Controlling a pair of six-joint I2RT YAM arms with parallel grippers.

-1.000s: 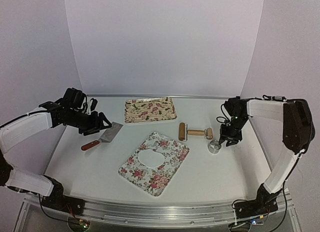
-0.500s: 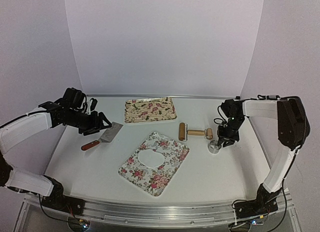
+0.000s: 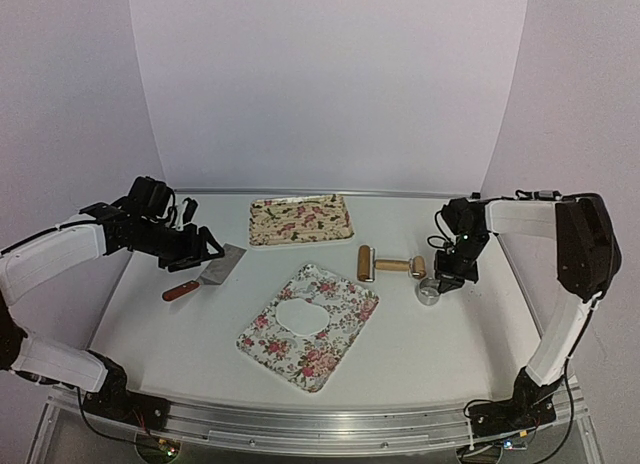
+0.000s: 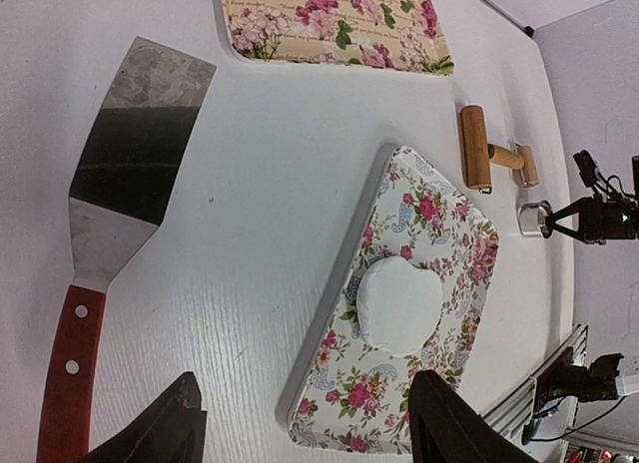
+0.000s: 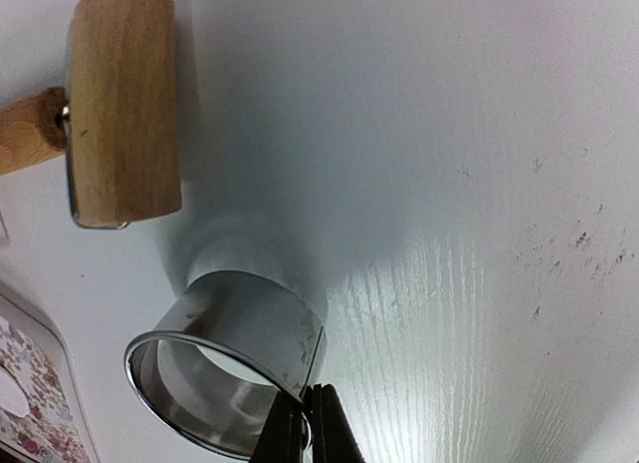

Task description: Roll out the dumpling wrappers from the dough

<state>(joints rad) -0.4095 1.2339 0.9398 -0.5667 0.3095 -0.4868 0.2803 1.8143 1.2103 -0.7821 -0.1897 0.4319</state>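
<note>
Dough [image 4: 399,305], a soft white flattened round, lies on the near flowered tray [image 4: 439,214]; the right gripper [image 5: 305,423] pinches the thin wall of the shiny metal ring [image 5: 250,323], while the left gripper [image 4: 305,428] has its jaws apart.

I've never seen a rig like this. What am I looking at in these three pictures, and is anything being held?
Two robot arms stand at the near edge of a table. The wide picture comes from a fixed camera above and behind them; the other two come from cameras on each wrist. On the table lie a spatula, a wooden roller, a far flowered tray and a nearer flowered tray carrying white dough. The right gripper pinches the wall of a metal ring. The left gripper hangs open near the spatula, empty.
</note>
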